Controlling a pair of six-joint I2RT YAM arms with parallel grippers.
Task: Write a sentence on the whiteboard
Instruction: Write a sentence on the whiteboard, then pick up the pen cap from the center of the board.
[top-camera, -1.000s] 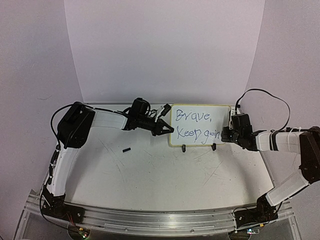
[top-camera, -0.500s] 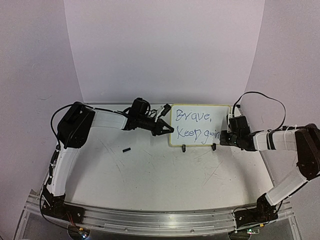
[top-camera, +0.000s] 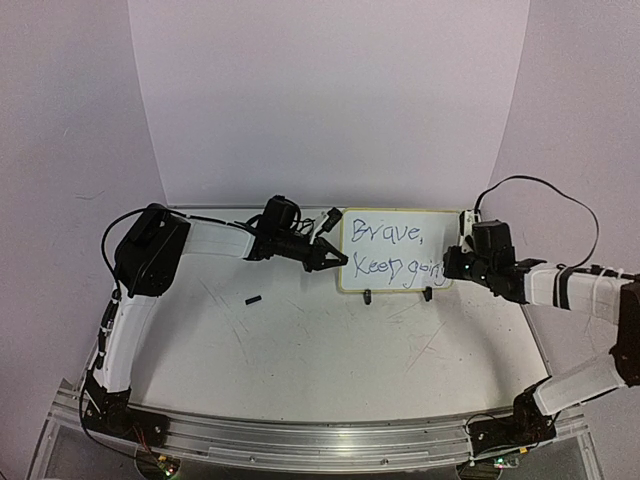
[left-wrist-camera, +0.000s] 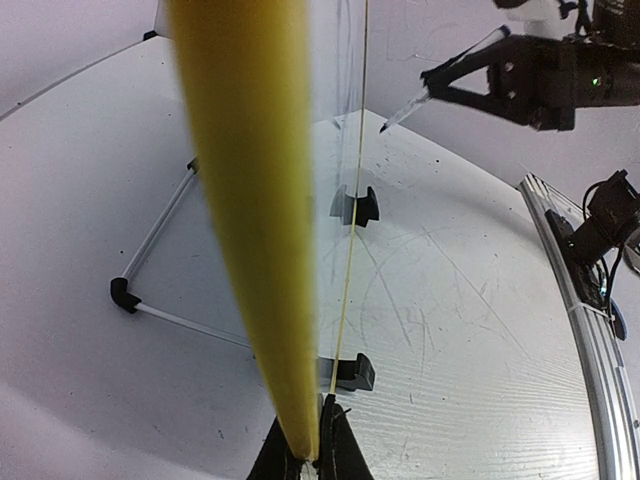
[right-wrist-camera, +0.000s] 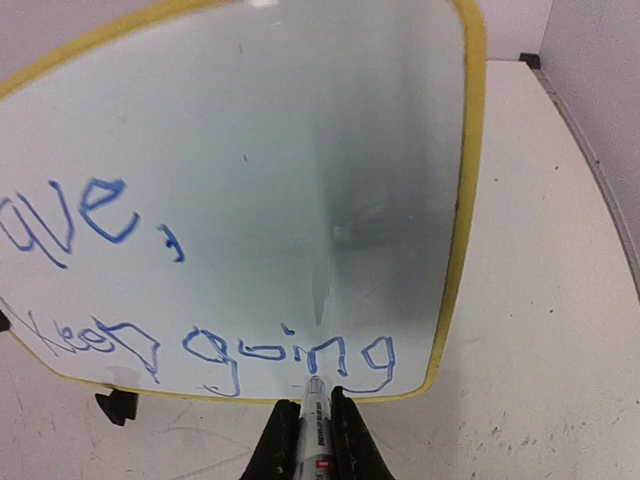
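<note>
Left arm stretches across far side; left gripper (top-camera: 335, 258) pinched shut on left edge of small white yellow-rimmed rectangular whiteboard (top-camera: 400, 250), upright at far centre. Right arm reaches leftward; right gripper (top-camera: 452, 268) clamps pale marker pen (right-wrist-camera: 316, 425), tip at board's lower right.

Table (top-camera: 330, 350): white top, heavily scratched, with dark scuffs across the middle. Metal rail (top-camera: 300, 438) runs along the near edge. Board (top-camera: 400, 250) stands upright near the far edge, right of centre, on two black clip feet (top-camera: 368, 296) that touch the top. Behind it a thin wire prop (left-wrist-camera: 160, 235) with black corners rests on the surface. Small black piece (top-camera: 253, 298) lies alone left of centre, well apart from the board.
</note>
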